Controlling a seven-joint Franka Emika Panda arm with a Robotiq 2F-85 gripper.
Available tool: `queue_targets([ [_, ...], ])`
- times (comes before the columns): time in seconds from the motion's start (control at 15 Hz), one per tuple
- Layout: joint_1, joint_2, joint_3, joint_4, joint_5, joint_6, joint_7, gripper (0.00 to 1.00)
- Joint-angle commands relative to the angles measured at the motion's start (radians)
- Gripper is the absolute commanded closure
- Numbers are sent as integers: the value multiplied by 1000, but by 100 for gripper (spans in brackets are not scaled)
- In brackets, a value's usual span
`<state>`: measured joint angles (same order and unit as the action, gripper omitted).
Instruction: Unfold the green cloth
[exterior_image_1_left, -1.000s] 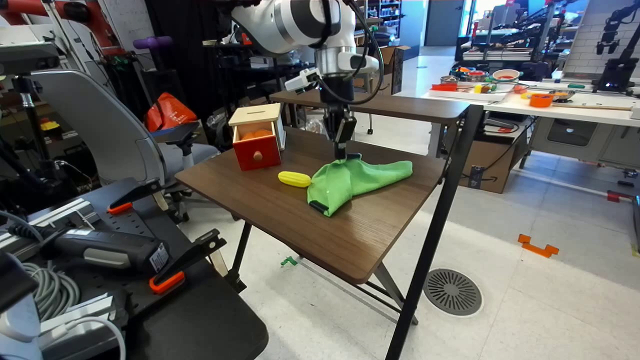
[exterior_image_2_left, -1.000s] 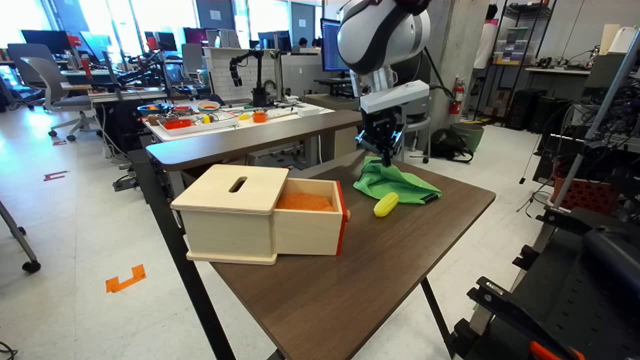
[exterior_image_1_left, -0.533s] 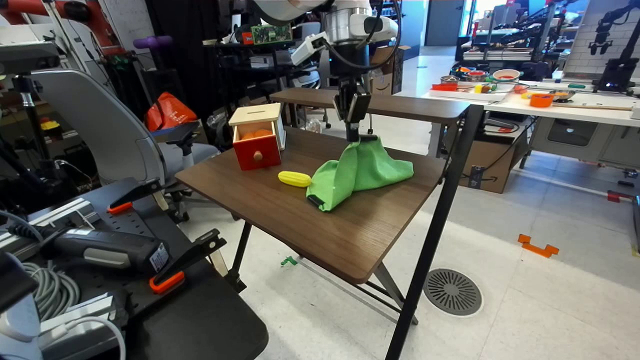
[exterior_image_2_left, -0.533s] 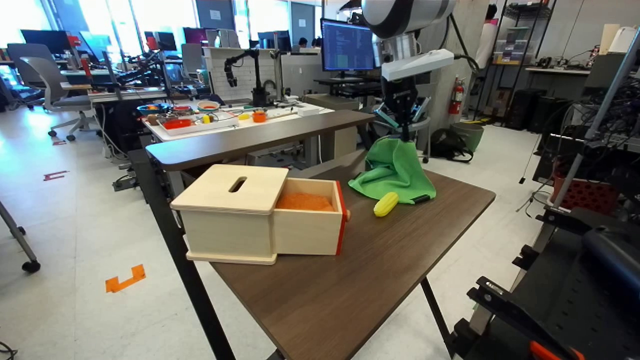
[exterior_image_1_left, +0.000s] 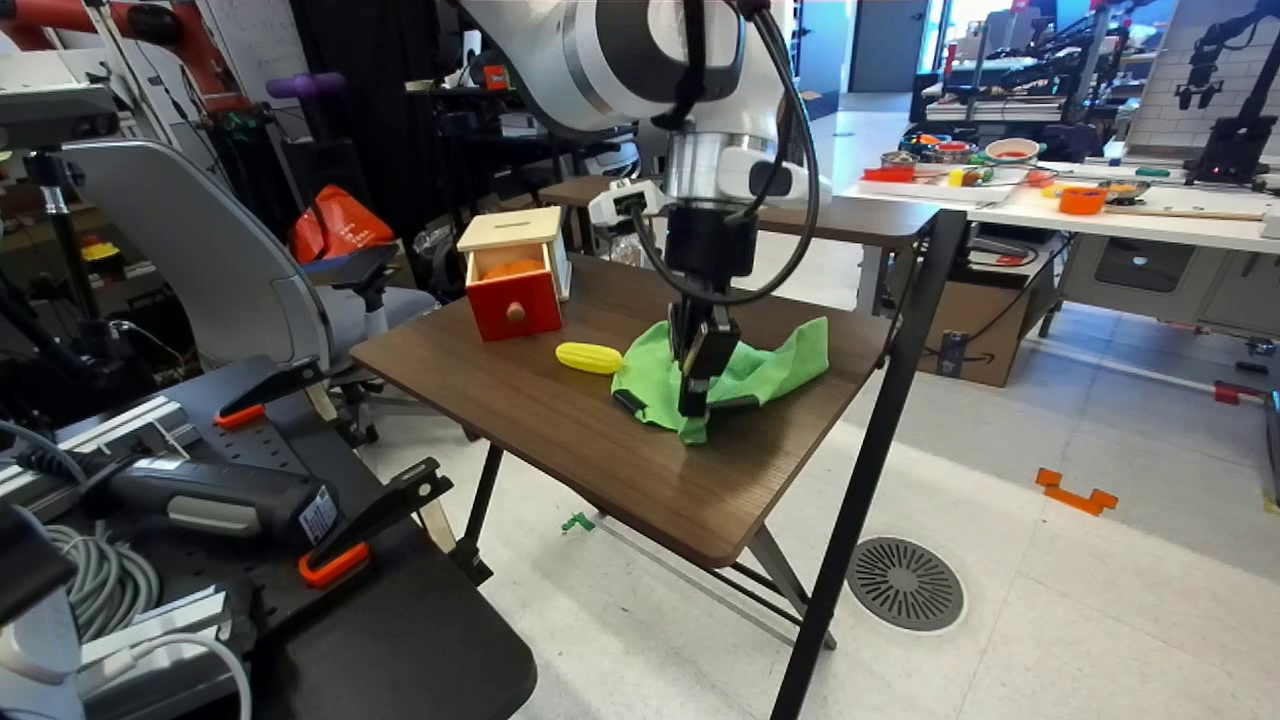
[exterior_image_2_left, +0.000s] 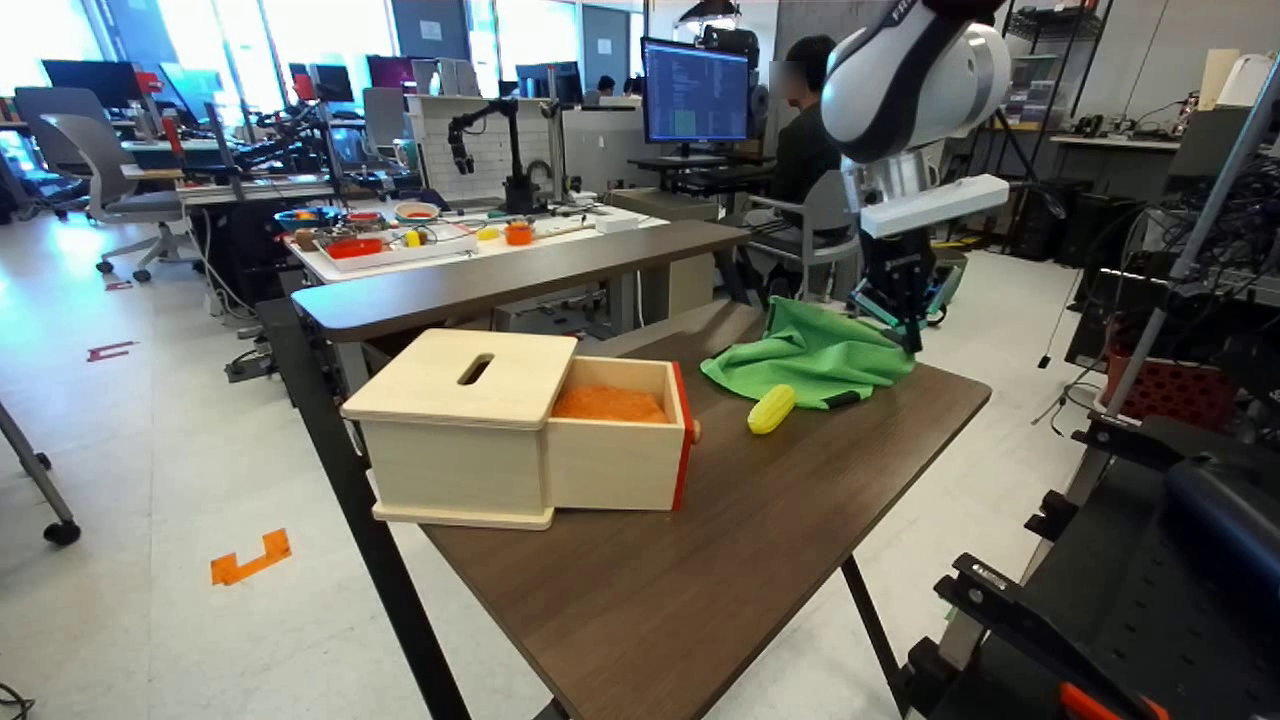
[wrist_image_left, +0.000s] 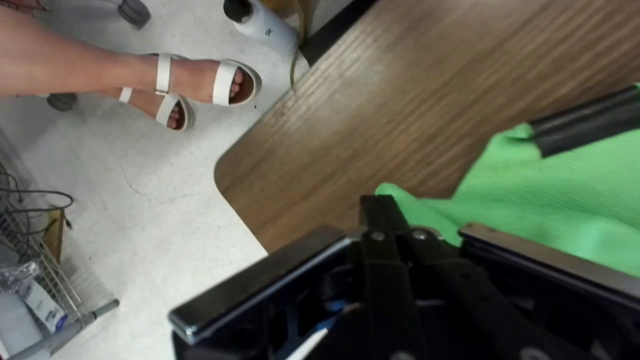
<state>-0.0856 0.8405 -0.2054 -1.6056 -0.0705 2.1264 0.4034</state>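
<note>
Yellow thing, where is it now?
In an exterior view, the yellow thing lies on the table, left of the green cloth and right of the red drawer.

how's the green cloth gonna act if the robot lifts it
Probably floppy: the green cloth lies in soft folds. In the wrist view, the black strip on its edge looks straight, so that part may bend less. With the pincer apparently gripping one end, the rest would likely hang.
</note>
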Motion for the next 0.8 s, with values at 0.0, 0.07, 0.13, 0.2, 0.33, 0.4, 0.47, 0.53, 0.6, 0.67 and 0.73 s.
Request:
queue_targets([
  [0.0, -44, 8, -17, -57, 42, 26, 4, 100],
  [0.07, -55, 15, -22, -61, 50, 26, 5, 100],
  [0.13, -66, 24, -26, -62, 59, 22, 5, 100],
  [0.2, -74, 32, -28, -62, 67, 18, 5, 100],
  [0.33, -82, 48, -30, -59, 78, 9, 2, 74],
  [0.4, -79, 48, -31, -65, 81, 10, 2, 73],
  [0.47, -76, 48, -31, -70, 81, 14, 2, 66],
  [0.53, -73, 43, -31, -73, 79, 14, 1, 60],
  [0.6, -70, 34, -31, -79, 78, 17, 1, 53],
  [0.67, -62, 14, -34, -94, 73, 23, 4, 45],
  [0.73, -55, -7, -37, -105, 70, 26, 10, 39],
])
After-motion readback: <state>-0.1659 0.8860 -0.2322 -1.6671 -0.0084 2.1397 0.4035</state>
